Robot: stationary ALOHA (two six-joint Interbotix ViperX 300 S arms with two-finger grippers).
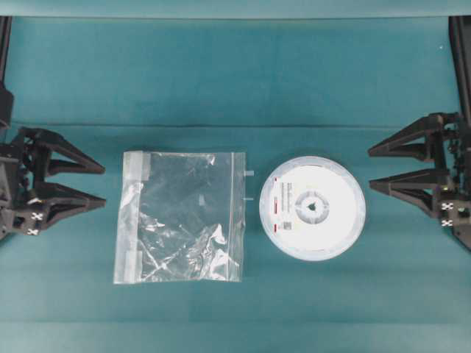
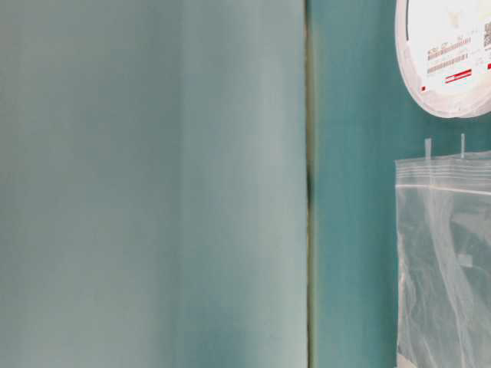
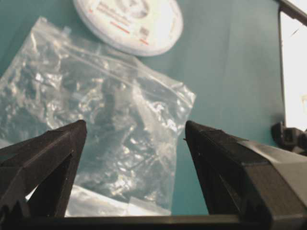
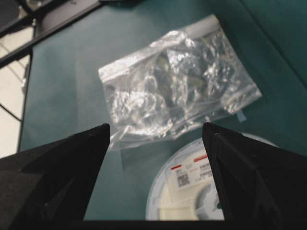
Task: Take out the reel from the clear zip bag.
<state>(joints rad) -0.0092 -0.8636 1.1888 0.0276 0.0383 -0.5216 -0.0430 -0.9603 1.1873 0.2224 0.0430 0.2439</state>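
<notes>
We see the reel [image 1: 313,208] lying outside, just right of the empty bag [image 1: 180,217]. Both grippers, left [image 1: 101,184] and right [image 1: 372,167], stand wide open, holding nothing; a careless sweep could push the reel away.

A teal cloth [image 1: 221,73] covers the whole table, with a faint crease running from nine to three o'clock across its upper half. In the right wrist view, pale floor tiles [image 4: 9,96] show at nine o'clock past dark frame bars [image 4: 57,24].
</notes>
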